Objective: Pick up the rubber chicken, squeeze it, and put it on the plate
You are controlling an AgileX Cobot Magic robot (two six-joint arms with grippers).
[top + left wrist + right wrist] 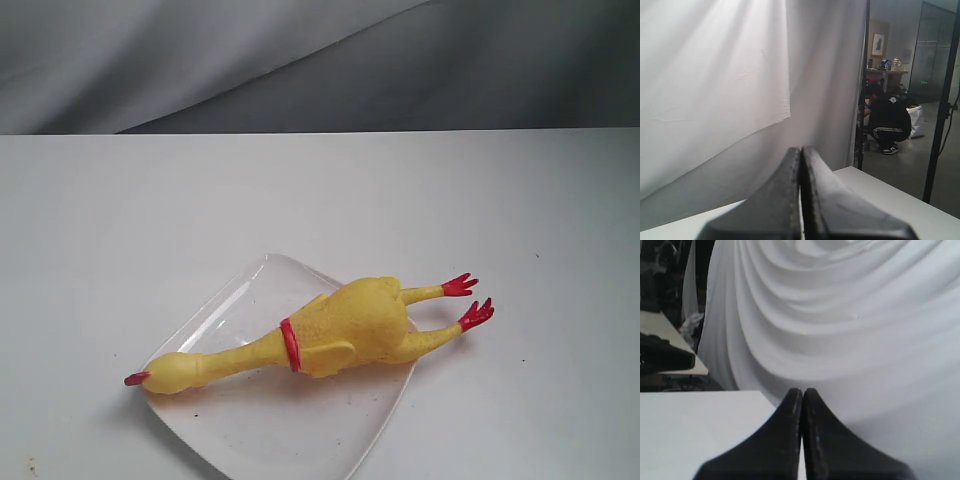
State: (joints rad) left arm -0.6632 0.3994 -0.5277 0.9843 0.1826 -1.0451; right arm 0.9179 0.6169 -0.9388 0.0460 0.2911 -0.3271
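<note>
The yellow rubber chicken (pixel 330 335) lies on its side across the white plate (pixel 250 420) in the exterior view. Its red-beaked head reaches past the plate's left edge and its red feet stick out past the right edge, over the table. A red band rings its neck. No arm or gripper shows in the exterior view. In the left wrist view my left gripper (pixel 801 150) is shut with nothing between its dark fingers, pointing at the backdrop. My right gripper (pixel 802 391) is likewise shut and empty, facing the draped cloth. Neither wrist view shows the chicken or the plate.
The white table (pixel 120 220) spreads around the plate, with its far edge against a grey cloth backdrop (pixel 300 60). In the left wrist view a person (pixel 890 120) crouches on the floor beyond the table corner, beside a black stand pole (pixel 940 110).
</note>
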